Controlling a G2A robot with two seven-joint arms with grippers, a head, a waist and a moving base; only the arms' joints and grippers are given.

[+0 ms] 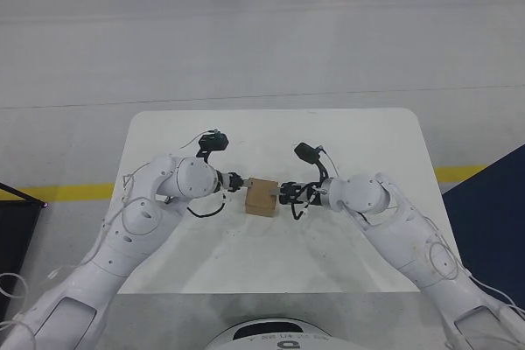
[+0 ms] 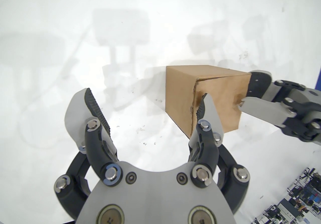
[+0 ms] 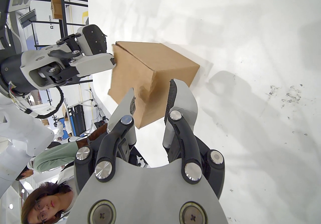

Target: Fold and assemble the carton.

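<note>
The small brown cardboard carton (image 1: 262, 196) stands near the middle of the white surface (image 1: 350, 254), already folded into a closed cube, and as far as we can tell it rests on that surface rather than hanging above it. It sits between the two arms. One upright corner carries a ragged seam (image 2: 193, 99) where the board edges meet unevenly, and we judge that closing and squaring this seam is the step in hand. The left jaws are spread wide, and only one ribbed fingertip (image 2: 204, 104) touches the carton, right at that seam; the other finger stands apart over bare surface. The right jaws are drawn narrow around the opposite corner, not yet pinching it, and one grey finger (image 2: 253, 105) presses a face where a shallow dent shows in the board. To do this well, we would treat the right jaws as the anchor and let the left fingertip do the shaping. We would push along the seam line, not across it, so that the loose edge slides under its neighbour instead of buckling. The two pushes should oppose each other through the carton's middle, or else the light box may spin or skid on the smooth surface. The dent tells us the board gives easily, so we would keep the force modest and spread the contact over the flat of the pad. We would also hold the base flat, so that the cube squares up evenly.
</note>
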